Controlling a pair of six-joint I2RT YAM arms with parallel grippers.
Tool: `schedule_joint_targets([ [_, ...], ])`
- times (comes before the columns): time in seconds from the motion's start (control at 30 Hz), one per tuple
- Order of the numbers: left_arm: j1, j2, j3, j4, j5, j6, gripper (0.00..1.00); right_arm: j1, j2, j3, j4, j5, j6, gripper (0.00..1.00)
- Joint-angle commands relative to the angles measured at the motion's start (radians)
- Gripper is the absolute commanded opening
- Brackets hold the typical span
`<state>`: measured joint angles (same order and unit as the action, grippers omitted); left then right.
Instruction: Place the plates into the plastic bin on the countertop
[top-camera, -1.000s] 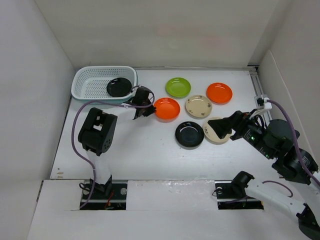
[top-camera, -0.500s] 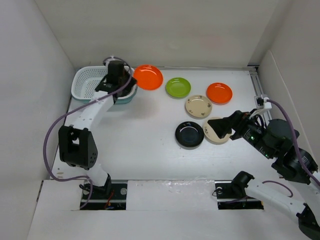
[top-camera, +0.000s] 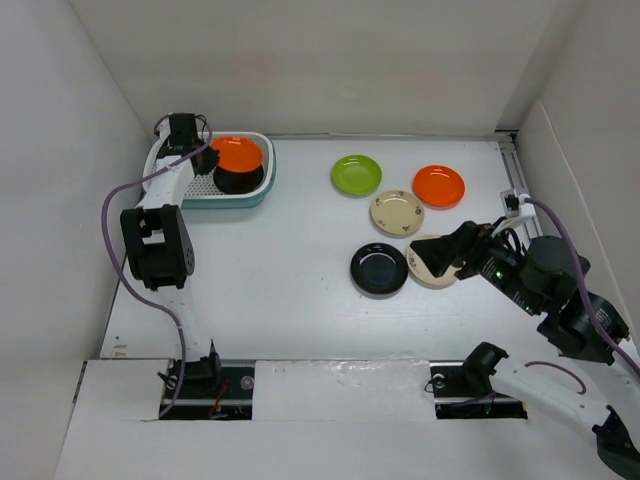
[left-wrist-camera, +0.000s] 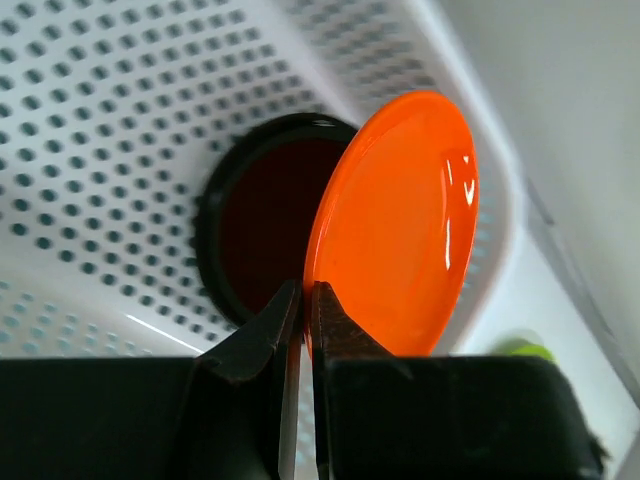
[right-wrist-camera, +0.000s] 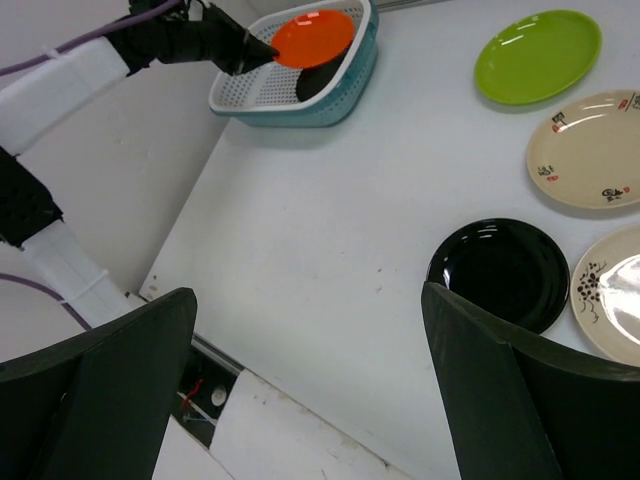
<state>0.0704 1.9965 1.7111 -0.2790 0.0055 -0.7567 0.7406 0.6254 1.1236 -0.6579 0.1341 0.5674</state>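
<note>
my left gripper (left-wrist-camera: 300, 300) is closed on the rim of an orange plate (left-wrist-camera: 395, 220), the two fingers pinching its edge with no visible gap. i hold this plate over the right end of the plastic bin (top-camera: 225, 200), which sits at the far left corner of the worktop (top-camera: 280, 290), close to the left wall. a black plate (left-wrist-camera: 255, 215) lies flat on the bin's perforated floor, right under the orange plate. from above the orange plate covers the far part of it. i cannot tell whether the two plates touch.

my right gripper (right-wrist-camera: 308, 330) is wide open and holds nothing. it hangs above the right side of the worktop, over the near beige plate (top-camera: 428, 268), and hides part of that plate in the top view.

five plates lie out on the worktop, well apart from the bin. the lime green plate (top-camera: 356, 175) is the farthest one, and the second orange plate (top-camera: 438, 186) is to its right. the far beige plate (top-camera: 397, 213) sits between and a little nearer than those two. the second black plate (top-camera: 378, 269) lies just left of the near beige plate, their rims almost touching.
</note>
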Motion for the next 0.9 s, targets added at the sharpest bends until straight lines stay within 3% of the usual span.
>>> schedule_joint_targets([
  [0.0, 0.028, 0.001, 0.056, -0.031, 0.028, 0.014, 0.00, -0.001, -0.015, -0.005, 0.046, 0.009, -0.017, 1.00],
  [0.33, 0.028, 0.058, 0.010, -0.006, 0.016, 0.033, 0.00, -0.001, -0.015, -0.005, 0.046, 0.007, -0.017, 1.00],
  [0.37, 0.028, 0.068, 0.010, 0.003, 0.025, 0.033, 0.04, -0.001, -0.015, -0.005, 0.046, 0.007, -0.017, 1.00],
  [0.4, 0.028, 0.068, 0.010, 0.014, 0.040, 0.024, 0.19, -0.001, -0.015, -0.005, 0.046, 0.007, -0.017, 1.00],
  [0.5, 0.028, 0.068, 0.001, 0.014, 0.040, 0.014, 0.37, -0.001, -0.015, -0.005, 0.046, 0.007, -0.017, 1.00],
  [0.53, 0.028, 0.058, 0.001, 0.002, 0.031, 0.014, 0.50, -0.001, -0.015, -0.005, 0.046, 0.007, -0.017, 1.00],
  [0.63, 0.028, 0.012, 0.001, -0.009, 0.019, 0.014, 0.65, -0.001, -0.015, 0.004, 0.037, 0.007, -0.017, 1.00],
  [0.67, 0.028, -0.007, 0.001, -0.009, 0.019, 0.014, 0.75, -0.001, -0.015, 0.004, 0.037, 0.007, -0.017, 1.00],
  [0.73, 0.017, -0.070, 0.014, -0.023, -0.027, 0.023, 0.81, -0.001, -0.015, 0.004, 0.037, 0.007, -0.017, 1.00],
  [0.8, 0.002, -0.131, 0.015, -0.023, -0.051, 0.063, 1.00, -0.001, -0.015, 0.004, 0.037, 0.007, -0.017, 1.00],
  [0.87, -0.012, -0.163, 0.039, -0.046, -0.042, 0.083, 1.00, -0.001, -0.015, 0.004, 0.037, -0.002, -0.017, 1.00],
])
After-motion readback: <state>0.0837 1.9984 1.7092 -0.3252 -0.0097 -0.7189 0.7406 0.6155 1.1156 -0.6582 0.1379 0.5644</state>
